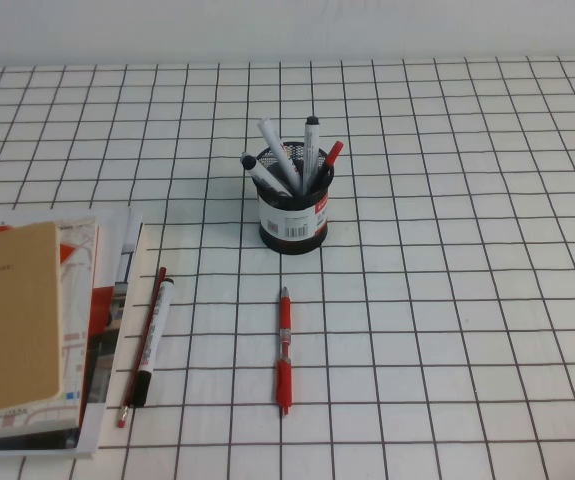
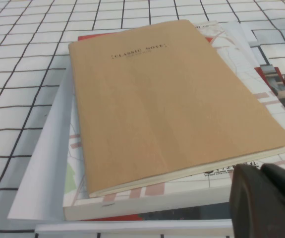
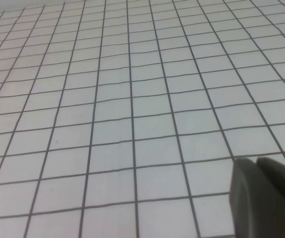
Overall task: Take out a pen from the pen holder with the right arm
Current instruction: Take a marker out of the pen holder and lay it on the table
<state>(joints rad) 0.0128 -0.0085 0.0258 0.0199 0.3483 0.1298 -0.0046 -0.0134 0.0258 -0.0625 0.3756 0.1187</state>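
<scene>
Firstly, nearest to me, item one: the left hand [image 2: 261, 173], seen only from its own wrist camera, fingers pressed together and holding nothing, poised just above the edge of a pile of books [image 1: 102, 400] on the near left of the desk [image 1: 467, 300]. Item two: the right hand [image 3: 257, 166], likewise seen only from its wrist camera, narrowed fully and holding nothing, over a bare stretch of the grid-patterned desk. Item three: a tan notebook [image 2: 172, 99] lying flat on top of the pile, cover marked "Classic Note". Item four: a black-capped marker [image 1: 153, 340] and a thin red pencil [image 1: 143, 345], touching side by side, lying along the pile's right edge. Item five: a red pen [image 1: 284, 350] lying flat by itself near the middle of the desk, well apart from the pile. Item six, farther back, past the red pen: the pen holder [image 1: 294, 222], a black mesh cup with a white label, standing upright. Item seven: the pens [image 1: 310, 150] inside it, I count at least four leaning out of its top, three grey-white, two of them with dark ends, and one red.
</scene>
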